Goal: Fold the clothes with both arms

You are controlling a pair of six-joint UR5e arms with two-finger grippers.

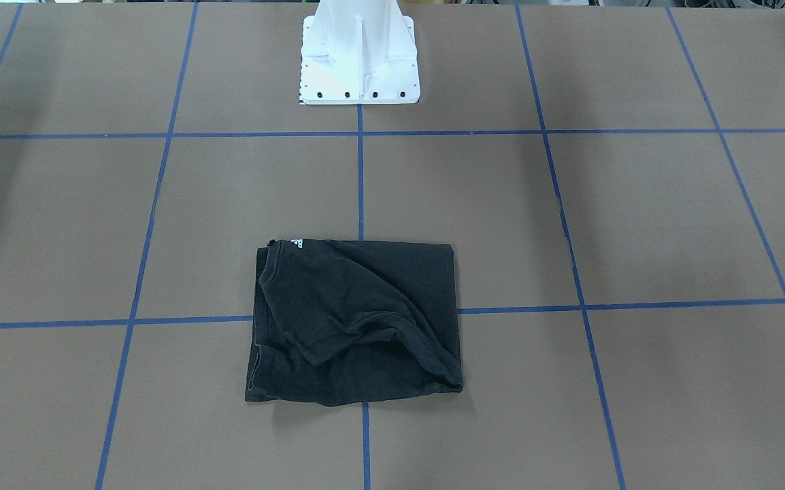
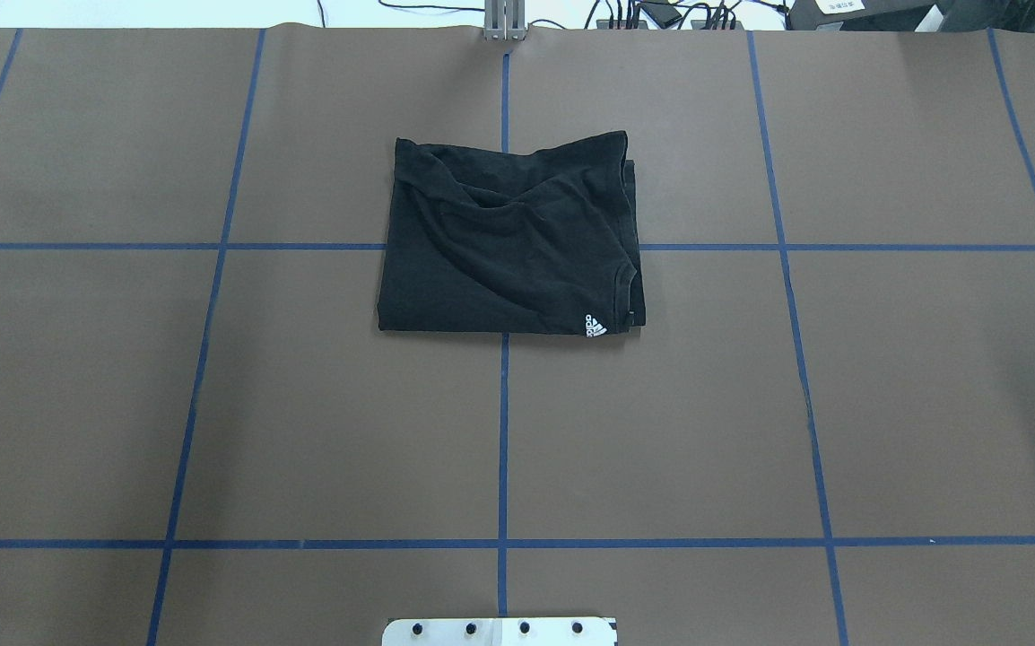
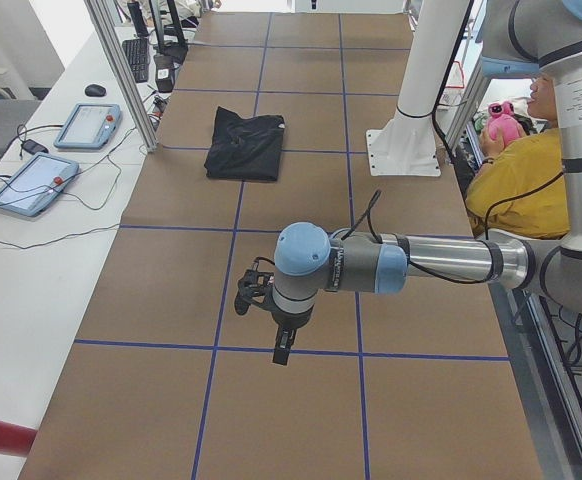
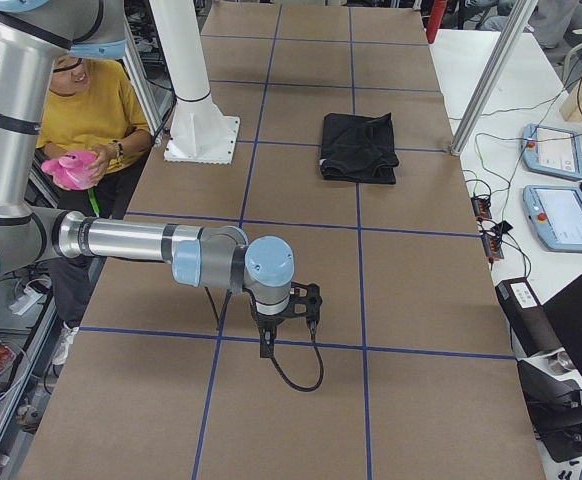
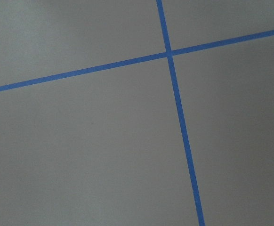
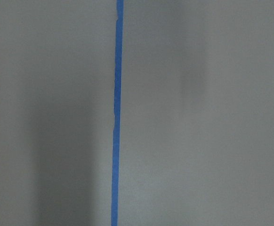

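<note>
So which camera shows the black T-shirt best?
Overhead exterior: the T-shirt lies whole and large, its white logo clear. Front-facing shows it, logo barely visible; side views show it small; wrist cameras only table.

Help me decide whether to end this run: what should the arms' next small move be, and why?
Probably no further fold: I would end here. The T-shirt already lies as a compact folded rectangle, slightly rumpled on top, and the left gripper and right gripper hang over bare table, away from it.
</note>
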